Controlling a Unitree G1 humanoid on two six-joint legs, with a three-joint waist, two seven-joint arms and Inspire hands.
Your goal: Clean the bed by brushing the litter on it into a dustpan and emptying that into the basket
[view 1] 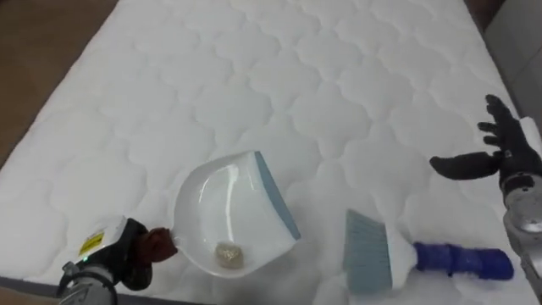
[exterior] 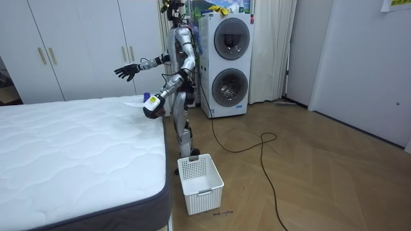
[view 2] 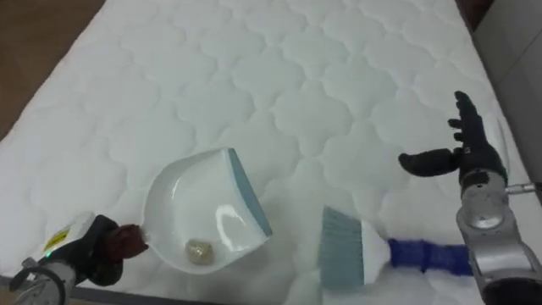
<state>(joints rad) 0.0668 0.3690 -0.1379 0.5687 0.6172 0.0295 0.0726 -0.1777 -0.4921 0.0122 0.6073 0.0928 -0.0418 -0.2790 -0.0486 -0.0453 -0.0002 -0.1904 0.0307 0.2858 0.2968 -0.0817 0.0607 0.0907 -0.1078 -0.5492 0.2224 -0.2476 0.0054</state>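
Right hand (view 1: 506,152) aloft; left (view 1: 127,247) seemingly on dustpan (view 1: 224,207)

one dustpan (view 1: 224,212), one brush (view 1: 373,254), one small ball (view 1: 227,254), one basket (exterior: 204,192), one mattress (view 1: 254,76)

Mattress (view 1: 254,85): white quilted cloth, matt, stitched into soft padded relief. Dustpan (view 1: 222,207): smooth hard white plastic, glossy with light reflections in the bowl, a duller pale blue strip along the lip and a dark red-brown dustpan handle (view 1: 157,244); brush (view 1: 366,252): pale blue fibrous bristles on a smooth deep blue plastic shaft. Left hand (view 1: 127,252) and right hand (view 1: 489,152): matt black casing, the right wrist grey metal; floor (exterior: 321,167): wood-look boards with slight sheen; basket (exterior: 200,183): white perforated plastic.
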